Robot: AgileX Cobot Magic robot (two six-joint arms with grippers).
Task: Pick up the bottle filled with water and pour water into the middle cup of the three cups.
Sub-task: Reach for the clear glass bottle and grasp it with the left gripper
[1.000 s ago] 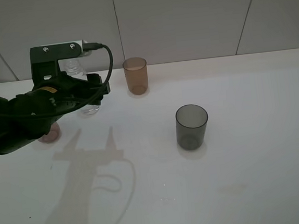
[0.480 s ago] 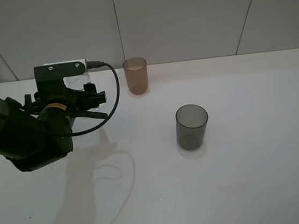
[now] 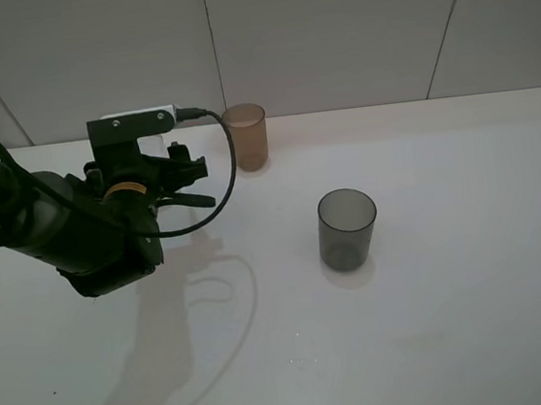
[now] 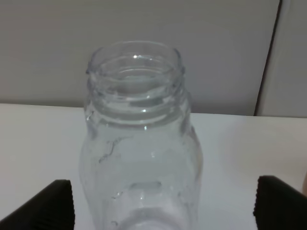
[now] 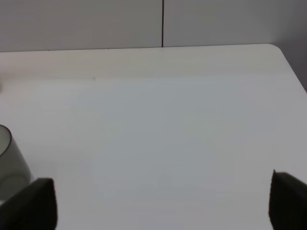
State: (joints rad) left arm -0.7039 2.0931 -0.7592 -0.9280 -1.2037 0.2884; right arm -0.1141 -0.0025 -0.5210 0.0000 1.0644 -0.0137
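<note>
Left wrist view: left hand point(image 4: 160, 211), fingers point(image 4: 48, 206) set wide, one dark ribbed tip on each side of the bottle point(image 4: 139, 143), with a strip of white bench showing between each tip and the plastic; nothing gripped. The bottle is clear, colourless and capless, threaded neck uppermost, upright and centred between the tips; droplets on the wall, water level not readable, base out of frame. Exterior high view: the same left hand point(image 3: 195, 185) sits toward the far left of the bench point(image 3: 462, 337) at the end of the dark left arm point(image 3: 88, 233), whose wrist camera and bulk hide most of the bottle. Next outward, the middle cup point(image 3: 245, 137): amber-brown, upright, close to the back wall, near the hand on its right side but apart from it; no water discernible inside. Further out, the smoky-grey cup point(image 3: 347, 228): upright, nearer the front and further right, well apart from both hand and middle cup. The third cup is not visible in any view; possibly behind the arm. Right wrist view: right hand point(image 5: 163, 206), tips wide apart and empty over bare bench, the smoky-grey cup point(image 5: 5, 158) just entering at the picture's edge; this hand is absent from the exterior view. Status, as judged: hand placed round the bottle; closing, lifting, carrying to the middle cup and pouring all outstanding.
</note>
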